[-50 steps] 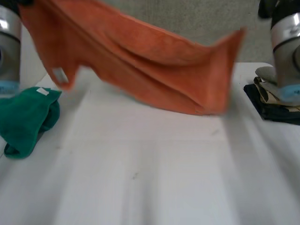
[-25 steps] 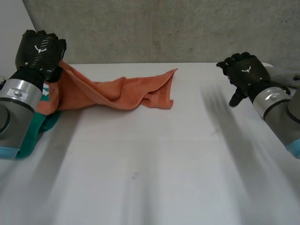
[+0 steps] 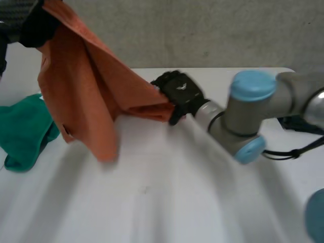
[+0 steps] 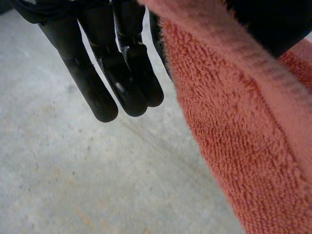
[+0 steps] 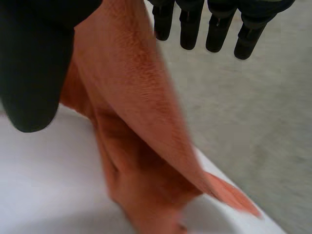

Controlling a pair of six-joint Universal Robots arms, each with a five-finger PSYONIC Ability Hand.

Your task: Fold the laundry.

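Gripping orange towel [image 3: 81,91]: L robot hand [image 3: 23,23], R robot hand [image 3: 178,92]; head view adds green cloth [image 3: 25,129].

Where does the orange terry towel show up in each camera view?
Head view: the orange terry towel hangs from the raised left hand, reaching the right hand.
Left wrist view: towel beside the left hand's fingers.
Right wrist view: towel draped below the right hand.
Shared landmark: the grey concrete wall.
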